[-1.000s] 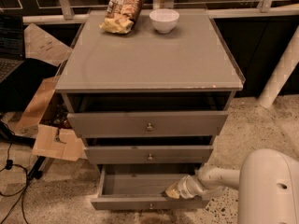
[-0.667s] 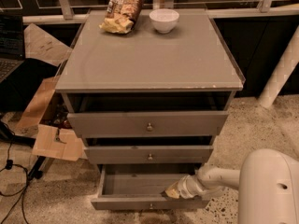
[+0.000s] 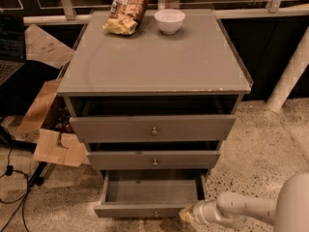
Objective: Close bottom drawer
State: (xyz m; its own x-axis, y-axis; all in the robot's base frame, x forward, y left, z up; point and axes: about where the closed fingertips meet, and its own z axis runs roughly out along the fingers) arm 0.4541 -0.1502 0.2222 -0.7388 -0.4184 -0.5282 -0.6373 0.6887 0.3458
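Camera view places our gripper [image 3: 187, 216] at the lower right of the frame, on the end of a white arm [image 3: 241, 208] that comes in from the right edge. Its pale tip sits at the right end of the front panel of the grey painted wooden bottom drawer [image 3: 140, 210]. The gripper is shut, but we cannot tell whether it actually touches the panel.

That drawer stands pulled well out at the bottom centre of the frame, showing its bare inside, with a small round brass knob [image 3: 155, 213] at the middle of its front. Above it, the middle grey drawer front [image 3: 153, 159] and the top grey drawer front [image 3: 152, 128] each stand slightly out too.

As we judge it, the step in hand is the push. Because we are at the panel's right end, a hard shove there could skew the drawer and jam it in its runners. We would do better to press nearer the knob, straight back toward the cabinet, low and level, and steadily until the front sits in line with the others.

Higher up, the grey worktop [image 3: 154, 62] carries a crumpled chip bag [image 3: 126, 11] and a white bowl [image 3: 169, 21] near its far edge. An open brown cardboard [image 3: 58, 146] box stands on the speckled floor [image 3: 260, 149] at the left.
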